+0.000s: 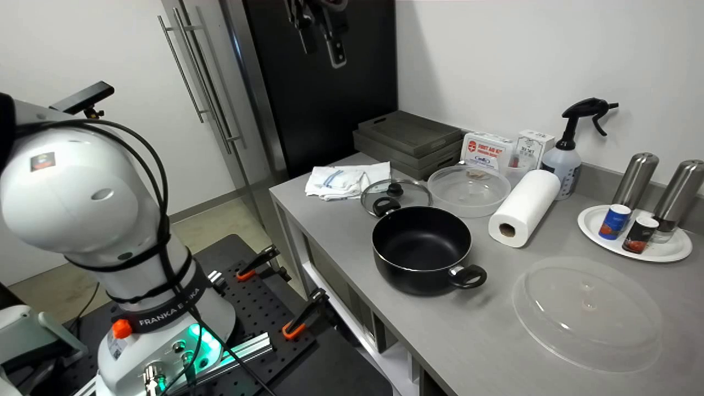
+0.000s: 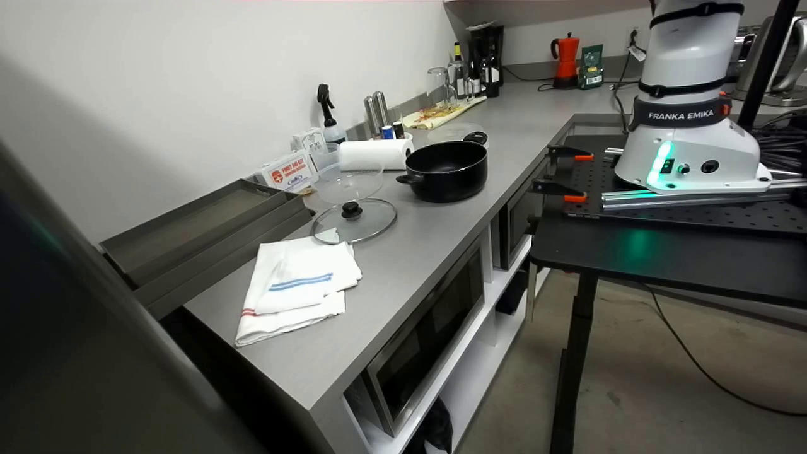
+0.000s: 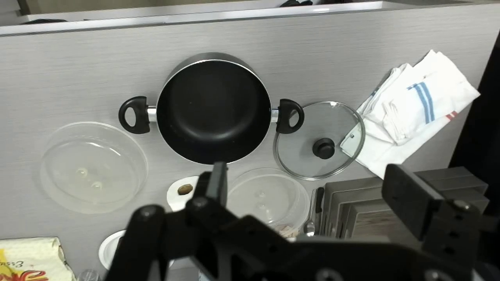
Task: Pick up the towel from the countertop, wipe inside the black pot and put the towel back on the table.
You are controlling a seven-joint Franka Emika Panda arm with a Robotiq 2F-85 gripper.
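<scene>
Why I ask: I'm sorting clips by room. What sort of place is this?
Probably a kitchen; home or workplace, I can't tell. A black pot and a roll of paper towels sit on the countertop.

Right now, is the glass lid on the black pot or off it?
Off: the glass lid lies beside the black pot, which stands uncovered in every view.

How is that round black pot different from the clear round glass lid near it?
The round black pot is opaque; the clear round glass lid is see-through. The pot stands taller, while the lid lies low. The pot has two black side handles; the lid has one black knob on top. Both are round.
</scene>
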